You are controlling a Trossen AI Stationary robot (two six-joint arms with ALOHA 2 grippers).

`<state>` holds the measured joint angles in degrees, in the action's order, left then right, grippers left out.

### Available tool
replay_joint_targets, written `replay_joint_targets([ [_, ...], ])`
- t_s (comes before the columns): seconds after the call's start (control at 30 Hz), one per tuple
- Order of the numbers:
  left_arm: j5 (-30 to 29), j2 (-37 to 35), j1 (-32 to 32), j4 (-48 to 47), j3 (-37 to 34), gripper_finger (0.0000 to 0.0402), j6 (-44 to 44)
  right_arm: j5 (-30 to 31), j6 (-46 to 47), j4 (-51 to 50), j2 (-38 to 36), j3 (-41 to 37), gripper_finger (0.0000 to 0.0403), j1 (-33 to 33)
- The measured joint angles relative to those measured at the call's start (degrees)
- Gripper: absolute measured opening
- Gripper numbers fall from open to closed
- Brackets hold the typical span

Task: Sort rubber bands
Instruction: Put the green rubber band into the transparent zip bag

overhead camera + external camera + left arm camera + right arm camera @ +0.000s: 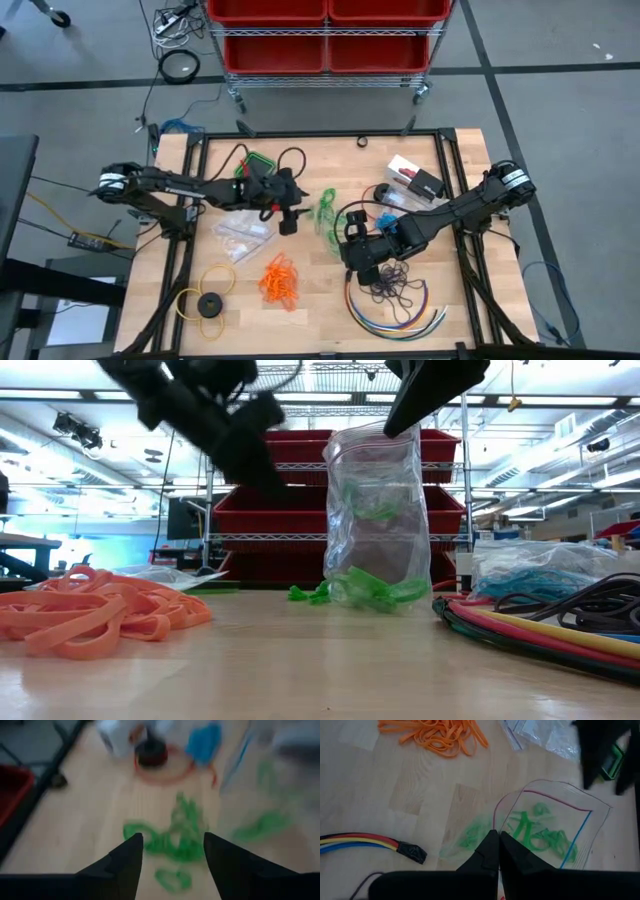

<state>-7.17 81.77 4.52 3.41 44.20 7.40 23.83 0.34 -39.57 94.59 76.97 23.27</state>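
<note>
A clear zip bag with green rubber bands in it stands mid-table, its bottom on the wood. My right gripper is shut on its rim. More green bands lie loose on the table at the bag's foot. My left gripper hangs open above these, just left of the bag, touching nothing. Orange bands lie in a heap near the front. Dark purple bands lie front right. My right gripper pinches the bag's open rim between its two shut fingers. The fingers come slanting down from the table's right. The bag hangs upright below them with its mouth open and its bottom on the table.
Multicoloured cables curve along the front right. A yellow ring with a black disc lies front left. Empty clear bags lie left of centre, and a bag of blue bands and a white box at the far right.
</note>
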Motion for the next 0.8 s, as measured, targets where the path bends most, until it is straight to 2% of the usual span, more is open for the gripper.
replay_joint_targets([
  [0.17, -0.3, 3.2, 0.0, 8.6, -5.5, 0.0218, 0.0, 0.0, 0.0, 0.1, 0.0, 0.0, 0.0000, 0.0],
  [0.4, -1.2, 11.6, 2.3, 23.6, -11.8, 0.0218, -0.6, 0.0, 0.0, 0.5, 0.0, 0.0, 0.0000, 0.0],
  [0.5, -0.3, 17.2, 3.3, 27.5, -11.8, 0.0218, -2.0, 0.0, 0.0, 0.5, 0.0, 0.0, 0.0000, 0.0],
  [0.63, 6.2, 24.3, 4.1, 34.5, -10.8, 0.0218, -3.7, 0.0, 0.1, 0.6, 0.0, 0.0, 0.0000, 0.0],
  [0.7, 6.8, 27.0, 4.2, 36.3, -10.3, 0.0215, -4.7, 0.0, 0.1, 0.5, 0.0, 0.0, 0.0000, 0.0],
  [0.8, 5.5, 27.9, 4.5, 36.0, -9.7, 0.0180, -4.2, 0.0, 0.1, 0.5, 0.0, 0.0, 0.0000, 0.0],
])
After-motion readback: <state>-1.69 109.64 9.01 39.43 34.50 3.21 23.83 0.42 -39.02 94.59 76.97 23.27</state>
